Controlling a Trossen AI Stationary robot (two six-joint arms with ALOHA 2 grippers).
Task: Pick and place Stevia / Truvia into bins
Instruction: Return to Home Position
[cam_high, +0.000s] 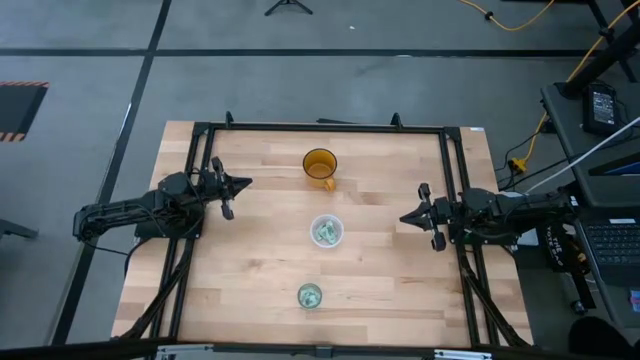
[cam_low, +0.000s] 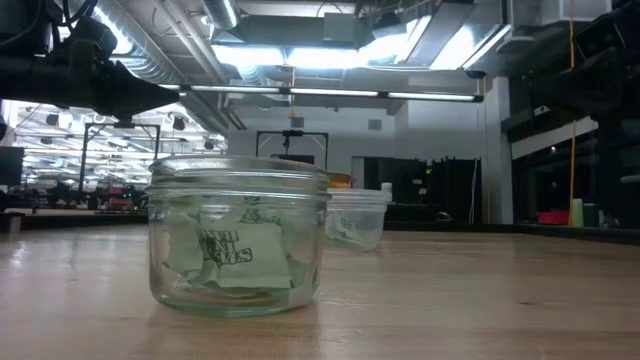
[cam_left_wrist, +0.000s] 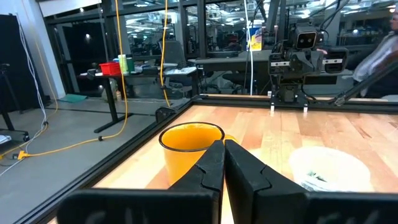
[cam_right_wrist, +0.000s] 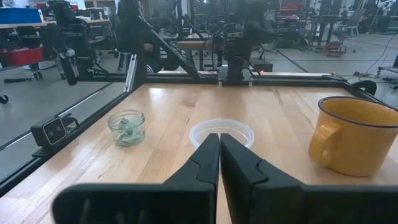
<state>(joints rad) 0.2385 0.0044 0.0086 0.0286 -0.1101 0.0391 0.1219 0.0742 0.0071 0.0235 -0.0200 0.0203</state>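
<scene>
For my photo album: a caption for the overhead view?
Sachets sit in the plastic tub and glass jar; left gripper and right gripper wait shut.

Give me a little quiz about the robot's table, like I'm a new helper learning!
1. True or false: the left gripper and the right gripper each hold a packet.
2. Which thing stands between the orange mug and the glass jar? A) a spoon B) the clear plastic container C) a plate
3. Fill in: the glass jar holds green-and-white Stevia ____.
Key: 1 false, both are shut and empty. 2 B. 3 packets.
</scene>
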